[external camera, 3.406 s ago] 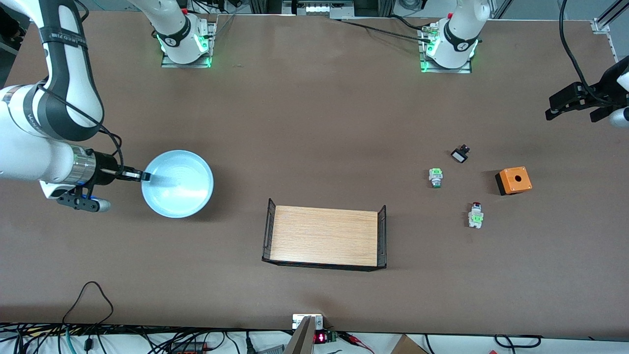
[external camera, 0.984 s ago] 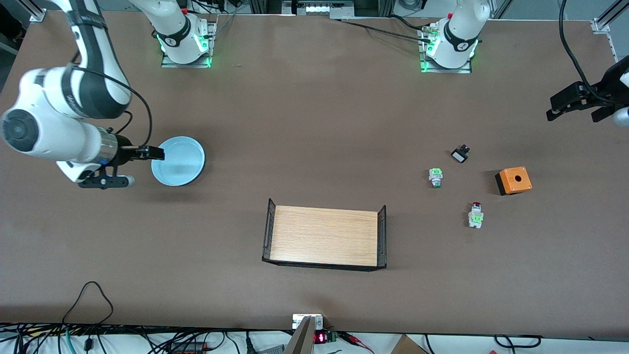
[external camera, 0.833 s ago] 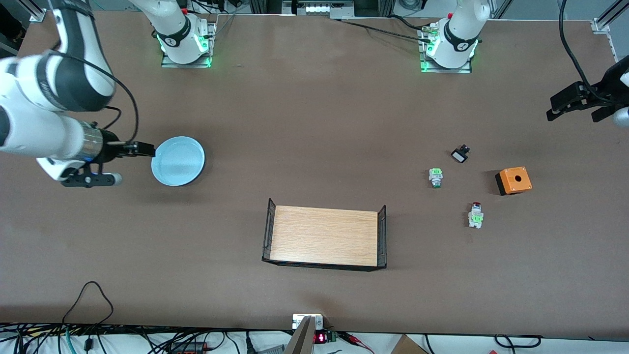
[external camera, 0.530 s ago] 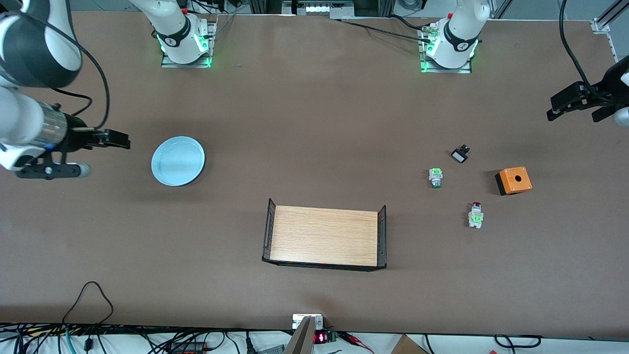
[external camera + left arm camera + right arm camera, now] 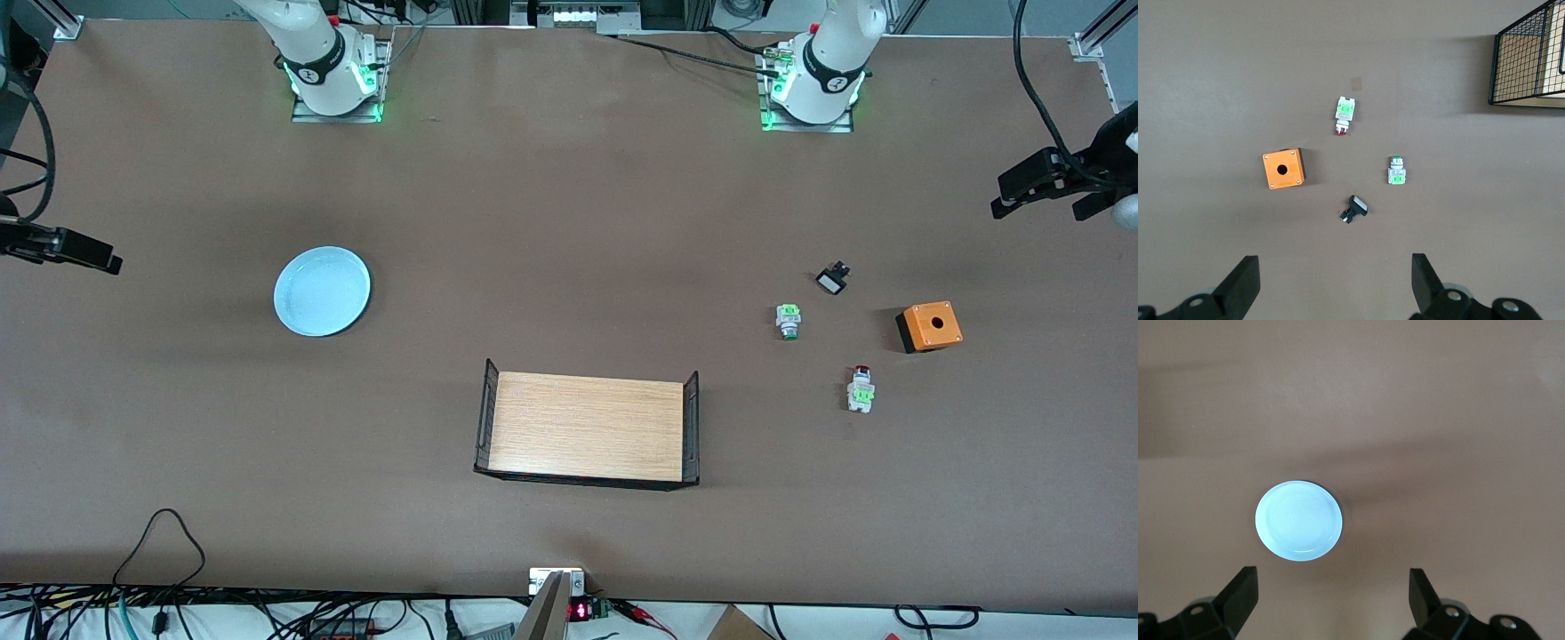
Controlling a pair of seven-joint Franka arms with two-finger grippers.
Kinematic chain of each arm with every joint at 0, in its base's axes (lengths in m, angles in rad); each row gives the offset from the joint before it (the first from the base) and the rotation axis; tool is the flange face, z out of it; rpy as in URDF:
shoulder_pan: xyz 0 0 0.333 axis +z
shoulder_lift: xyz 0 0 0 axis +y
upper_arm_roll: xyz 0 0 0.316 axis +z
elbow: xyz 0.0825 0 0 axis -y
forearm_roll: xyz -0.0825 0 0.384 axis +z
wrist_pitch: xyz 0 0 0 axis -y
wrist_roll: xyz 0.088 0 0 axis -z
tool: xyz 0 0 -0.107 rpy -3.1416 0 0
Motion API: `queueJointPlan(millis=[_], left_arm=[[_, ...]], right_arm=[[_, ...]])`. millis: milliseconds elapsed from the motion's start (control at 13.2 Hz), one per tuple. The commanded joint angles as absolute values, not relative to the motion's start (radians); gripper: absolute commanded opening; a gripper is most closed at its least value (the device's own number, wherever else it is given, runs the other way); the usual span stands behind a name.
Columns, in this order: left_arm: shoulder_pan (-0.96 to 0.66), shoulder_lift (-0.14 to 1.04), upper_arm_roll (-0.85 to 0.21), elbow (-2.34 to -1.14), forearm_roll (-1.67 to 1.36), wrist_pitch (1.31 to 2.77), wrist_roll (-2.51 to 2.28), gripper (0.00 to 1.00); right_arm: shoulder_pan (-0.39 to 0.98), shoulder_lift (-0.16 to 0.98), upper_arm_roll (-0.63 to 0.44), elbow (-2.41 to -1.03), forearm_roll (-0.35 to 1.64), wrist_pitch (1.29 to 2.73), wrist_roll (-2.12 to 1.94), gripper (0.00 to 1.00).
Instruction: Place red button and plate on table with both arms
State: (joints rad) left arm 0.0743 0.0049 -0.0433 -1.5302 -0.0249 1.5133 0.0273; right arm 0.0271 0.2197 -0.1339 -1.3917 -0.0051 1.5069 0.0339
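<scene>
Front view, right arm's end of the table (image 5: 569,222) first. The right hand (image 5: 84,253) is hanging at the edge of the frame, over bare table, well apart from the plate (image 5: 322,291); only part of it is showing here, so its pose is hard to read from this view. The right wrist view is filling the gap: both fingers (image 5: 1238,597) are standing wide apart, released, gripping nothing, pointing down at the table with the plate (image 5: 1299,520) lying below and between them.

The plate is sitting flat on the table and is carrying nothing. The wooden tray (image 5: 587,429) is lying mid-table, nearer to the front camera than the plate, and is also holding nothing; the left wrist view is catching only one wire end of it (image 5: 1528,57).

Toward the left arm's end, the green-tipped switch (image 5: 788,321), a small black part (image 5: 832,281), the red button (image 5: 860,388) and the orange box (image 5: 929,326) are lying loose on the table, none touching. The red button is resting on its side, nearest the front camera of the four. The left wrist view is showing its red cap (image 5: 1342,131) more plainly.

The left hand (image 5: 1045,182) is hovering over the table edge, fingers (image 5: 1241,283) spread and released, well apart from the red button.
</scene>
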Motion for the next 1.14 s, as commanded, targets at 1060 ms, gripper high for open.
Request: queueJointPlan(millis=[1060], left_arm=[[0.083, 0.014, -0.048, -1.505, -0.026, 1.503, 0.023, 1.0]], right_arm=[[0.032, 0.071, -0.12, -1.546, -0.003, 1.577, -0.026, 1.0]])
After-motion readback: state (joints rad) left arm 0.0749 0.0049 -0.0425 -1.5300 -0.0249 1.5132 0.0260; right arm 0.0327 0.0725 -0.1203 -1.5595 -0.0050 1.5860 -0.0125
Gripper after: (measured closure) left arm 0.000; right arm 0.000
